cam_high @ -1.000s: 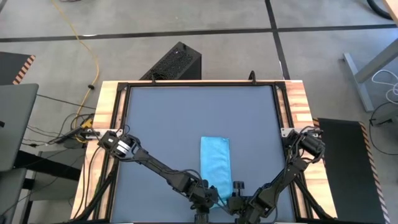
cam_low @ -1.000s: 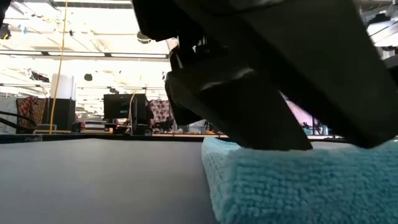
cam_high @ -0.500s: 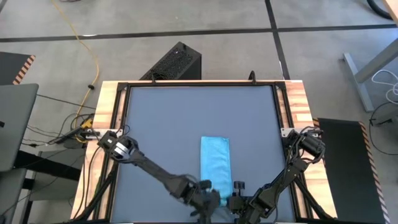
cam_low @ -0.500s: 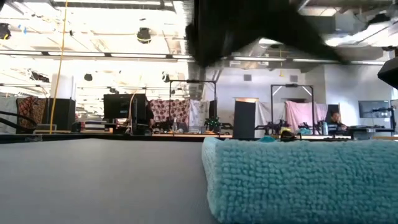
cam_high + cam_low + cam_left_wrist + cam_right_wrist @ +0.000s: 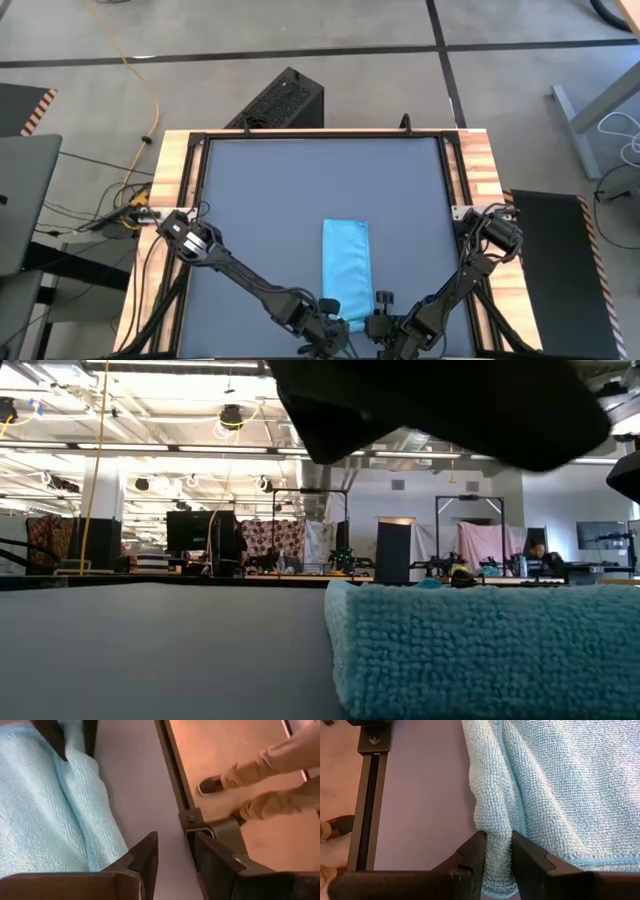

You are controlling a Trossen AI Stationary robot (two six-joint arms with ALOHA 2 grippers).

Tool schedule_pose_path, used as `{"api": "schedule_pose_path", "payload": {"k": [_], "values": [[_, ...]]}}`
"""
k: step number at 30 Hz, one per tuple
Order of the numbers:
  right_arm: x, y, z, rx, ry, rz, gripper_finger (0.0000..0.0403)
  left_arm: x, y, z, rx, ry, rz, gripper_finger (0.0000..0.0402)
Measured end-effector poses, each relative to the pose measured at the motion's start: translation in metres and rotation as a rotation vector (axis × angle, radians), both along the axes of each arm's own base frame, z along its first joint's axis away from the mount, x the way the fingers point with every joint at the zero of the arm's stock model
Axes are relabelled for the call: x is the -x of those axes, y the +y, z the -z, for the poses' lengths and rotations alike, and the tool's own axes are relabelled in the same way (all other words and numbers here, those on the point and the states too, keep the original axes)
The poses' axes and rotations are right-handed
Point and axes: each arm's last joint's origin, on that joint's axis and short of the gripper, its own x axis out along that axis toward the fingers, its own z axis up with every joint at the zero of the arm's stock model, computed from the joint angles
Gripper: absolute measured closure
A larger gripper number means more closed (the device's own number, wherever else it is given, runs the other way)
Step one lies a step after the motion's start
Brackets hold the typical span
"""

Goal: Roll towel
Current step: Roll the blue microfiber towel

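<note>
The sky-blue towel lies flat as a narrow strip on the dark grey tabletop, running from the middle toward the near edge. In the low view its near end fills the lower right. My right gripper is shut on the towel at its near right corner. My left gripper hovers by the near left corner with its fingers apart. Only bare tabletop shows between them, and the towel's edge lies beside one finger. A dark arm hangs above the towel in the low view. My right gripper pinches a raised ridge of the towel between its two fingers, at the near end close to the right corner. The fingers slant down from the table's right side. The rest of the towel lies flat and slack on the tabletop.
The table's black frame rail runs close along the near edge, just past the towel's end. A person's legs and a dark shoe stand on the floor beyond it. Bare tabletop stretches toward the far edge.
My left gripper has risen off the towel's near end and drawn slightly toward the table's near edge, rolling as it went. The towel has stayed where it was.
</note>
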Motion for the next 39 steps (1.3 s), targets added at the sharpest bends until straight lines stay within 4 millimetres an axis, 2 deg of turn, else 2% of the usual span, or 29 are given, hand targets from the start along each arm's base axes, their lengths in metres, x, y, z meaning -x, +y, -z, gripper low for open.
{"api": "schedule_pose_path", "payload": {"k": [7, 10, 14, 18, 24, 39], "values": [[0.000, 0.001, 0.000, -0.019, -0.005, 0.018, 0.0287, -0.003, 0.004, 0.017, -0.087, 0.017, -0.082, 0.0285], [-0.001, 0.001, 0.000, -0.023, -0.008, 0.018, 0.0287, -0.001, 0.007, 0.035, -0.134, 0.091, -0.082, 0.0285], [-0.001, 0.001, -0.001, -0.025, -0.009, 0.019, 0.0287, 0.002, 0.007, 0.043, -0.174, 0.137, -0.096, 0.0285], [-0.001, 0.001, -0.001, -0.027, -0.009, 0.021, 0.0287, 0.007, 0.008, 0.045, -0.260, 0.130, -0.172, 0.0285], [-0.001, 0.001, -0.001, -0.026, -0.009, 0.021, 0.0287, 0.008, 0.008, 0.045, -0.270, 0.137, -0.186, 0.0285], [0.000, 0.001, -0.001, -0.028, -0.008, 0.019, 0.0287, 0.009, 0.011, 0.047, -0.338, 0.093, -0.351, 0.0285]]}}
